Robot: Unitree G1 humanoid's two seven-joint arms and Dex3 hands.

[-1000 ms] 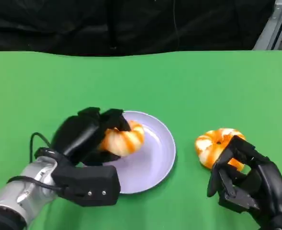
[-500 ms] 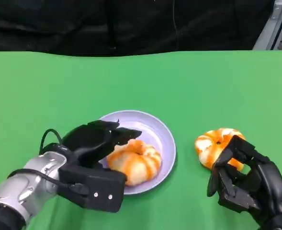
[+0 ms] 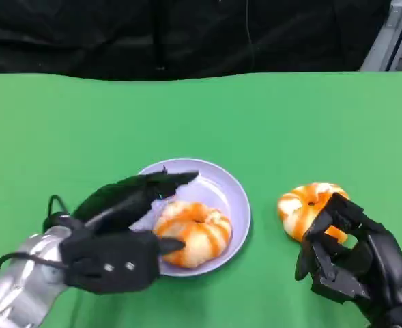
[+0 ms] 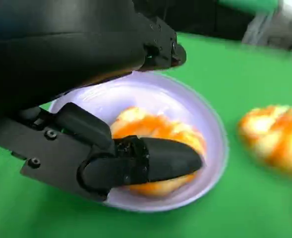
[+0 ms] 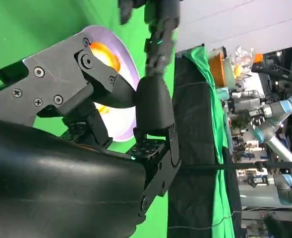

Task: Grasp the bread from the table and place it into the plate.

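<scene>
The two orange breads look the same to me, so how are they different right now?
One bread lies in the purple plate; the other bread sits on the green table. The left hand is open beside the plated one, while the right hand hovers curled near the table one. Both are round with orange and white stripes.

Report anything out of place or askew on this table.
One bread lies on the green table beside the plate, by the right hand. The other bread sits in the plate, near the left hand.
</scene>
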